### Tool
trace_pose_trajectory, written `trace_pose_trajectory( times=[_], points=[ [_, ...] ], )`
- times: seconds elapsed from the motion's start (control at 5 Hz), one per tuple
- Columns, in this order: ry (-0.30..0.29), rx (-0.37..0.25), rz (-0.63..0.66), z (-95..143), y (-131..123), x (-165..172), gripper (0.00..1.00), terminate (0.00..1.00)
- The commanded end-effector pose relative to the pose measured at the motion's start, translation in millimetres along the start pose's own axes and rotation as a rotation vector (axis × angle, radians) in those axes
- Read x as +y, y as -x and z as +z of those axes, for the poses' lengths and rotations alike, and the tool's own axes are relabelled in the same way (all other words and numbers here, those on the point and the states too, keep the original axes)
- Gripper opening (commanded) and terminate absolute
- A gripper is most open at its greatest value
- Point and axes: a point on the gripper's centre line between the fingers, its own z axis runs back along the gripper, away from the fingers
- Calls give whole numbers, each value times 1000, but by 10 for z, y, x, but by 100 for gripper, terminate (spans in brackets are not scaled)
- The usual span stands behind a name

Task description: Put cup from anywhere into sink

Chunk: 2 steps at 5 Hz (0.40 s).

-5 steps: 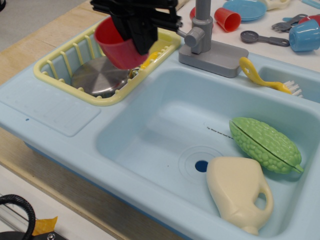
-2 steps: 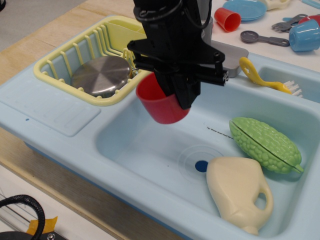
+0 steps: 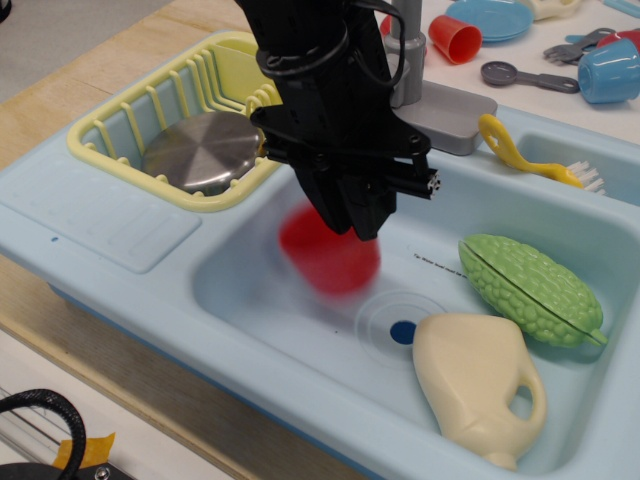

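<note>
Red cup (image 3: 328,250) is motion-blurred, its outline smeared and its upper part hidden behind the black gripper (image 3: 362,222). Cup sits directly below the gripper, over the light blue sink (image 3: 300,330) floor, near the drain hole (image 3: 403,332). Finger spread and contact: cannot tell.

Wooden table (image 3: 90,75) (under sink (image 3: 110,215))

Yellow slatted dish rack (image 3: 110,140) at upper left holds a round metal lid (image 3: 200,150). Green bumpy toy vegetable (image 3: 530,288) and cream jug (image 3: 480,385) lie at lower right, touching. Yellow-handled brush (image 3: 530,158) lies on the ledge. Behind: small red cup (image 3: 455,38), blue plate (image 3: 490,18), grey spoon (image 3: 525,75), blue cup (image 3: 610,70).
</note>
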Motion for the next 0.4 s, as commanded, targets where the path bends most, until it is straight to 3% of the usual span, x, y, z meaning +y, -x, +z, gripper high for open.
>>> trace_pose_trajectory(
  times=[0.0, 0.2],
  points=[
    [1, -26, -1, 58, -70, -3, 100, 0],
    [1, -26, -1, 58, -70, -3, 100, 100]
  ],
)
